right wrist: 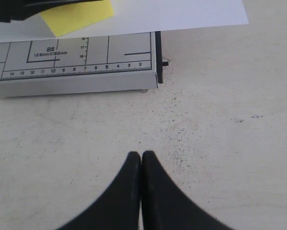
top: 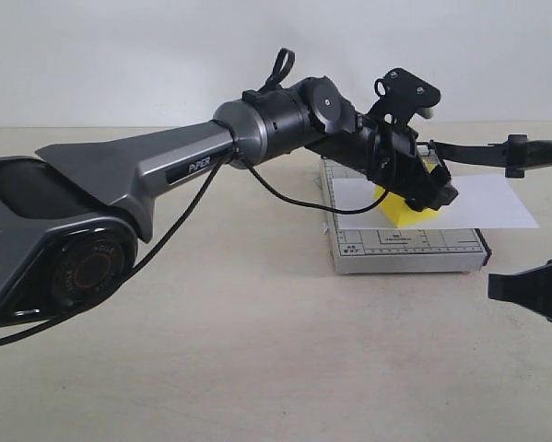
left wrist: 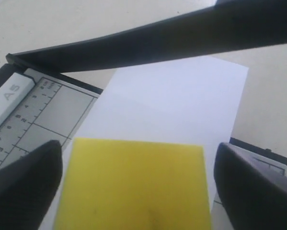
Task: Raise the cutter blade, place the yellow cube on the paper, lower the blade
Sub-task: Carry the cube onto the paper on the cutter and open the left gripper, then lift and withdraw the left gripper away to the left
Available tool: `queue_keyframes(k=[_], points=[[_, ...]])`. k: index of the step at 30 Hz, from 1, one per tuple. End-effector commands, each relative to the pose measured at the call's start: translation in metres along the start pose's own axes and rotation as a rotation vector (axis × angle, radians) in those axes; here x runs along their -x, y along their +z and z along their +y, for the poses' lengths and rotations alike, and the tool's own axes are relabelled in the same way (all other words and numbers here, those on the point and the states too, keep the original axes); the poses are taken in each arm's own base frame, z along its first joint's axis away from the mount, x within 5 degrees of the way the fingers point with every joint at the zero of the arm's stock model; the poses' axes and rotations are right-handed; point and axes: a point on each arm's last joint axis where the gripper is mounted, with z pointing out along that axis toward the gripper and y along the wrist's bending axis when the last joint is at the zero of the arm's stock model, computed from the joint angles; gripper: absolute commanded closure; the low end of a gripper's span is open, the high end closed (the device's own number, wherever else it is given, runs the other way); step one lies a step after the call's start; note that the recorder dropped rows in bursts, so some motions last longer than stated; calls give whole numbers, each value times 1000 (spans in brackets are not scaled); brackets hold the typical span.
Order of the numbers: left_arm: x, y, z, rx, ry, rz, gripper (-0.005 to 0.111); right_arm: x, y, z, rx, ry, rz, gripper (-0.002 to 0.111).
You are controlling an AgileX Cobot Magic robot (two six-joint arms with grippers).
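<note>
The yellow cube [left wrist: 133, 187] rests on the white paper [left wrist: 172, 105], which lies across the grey gridded cutter base [top: 409, 250]. My left gripper [top: 414, 198] is down over the cube, open, with one finger [left wrist: 23, 187] on each side and a thin gap showing at both. The cutter blade [top: 497, 152] stands raised above the paper, a long black bar [left wrist: 157, 38] with its thick handle out to the right; nothing holds it. My right gripper [right wrist: 142, 155] is shut and empty over bare table in front of the base's right corner [right wrist: 155, 72].
The left arm's grey body [top: 119, 184] and its black cable [top: 285, 195] stretch across the left half of the table. The paper [top: 487, 198] overhangs the base to the right. The right gripper [top: 510, 287] sits at the right edge.
</note>
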Motion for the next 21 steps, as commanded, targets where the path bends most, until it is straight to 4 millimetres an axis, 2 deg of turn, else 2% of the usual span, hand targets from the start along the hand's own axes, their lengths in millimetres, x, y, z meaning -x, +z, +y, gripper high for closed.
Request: queue_keyframes(k=[1, 7, 13, 15, 17, 19, 21], points=[[3, 0, 3, 32, -11, -31, 23, -2, 0, -2, -8, -3, 7, 108], [23, -14, 6, 86, 2, -102, 23, -2, 0, -2, -8, -3, 7, 108], [61, -51, -1, 57, -9, -147, 23, -2, 0, -2, -8, 1, 7, 108], [71, -64, -4, 39, -14, -138, 27, -2, 0, -2, -8, 1, 7, 108], [78, -76, -7, 23, -28, -118, 36, -2, 0, -2, -8, 1, 7, 108], [83, -86, -8, 41, -48, -89, 50, -2, 0, -2, -8, 1, 7, 108], [84, -94, -6, 79, -55, -47, 75, -1, 0, -2, -5, 1, 3, 108]])
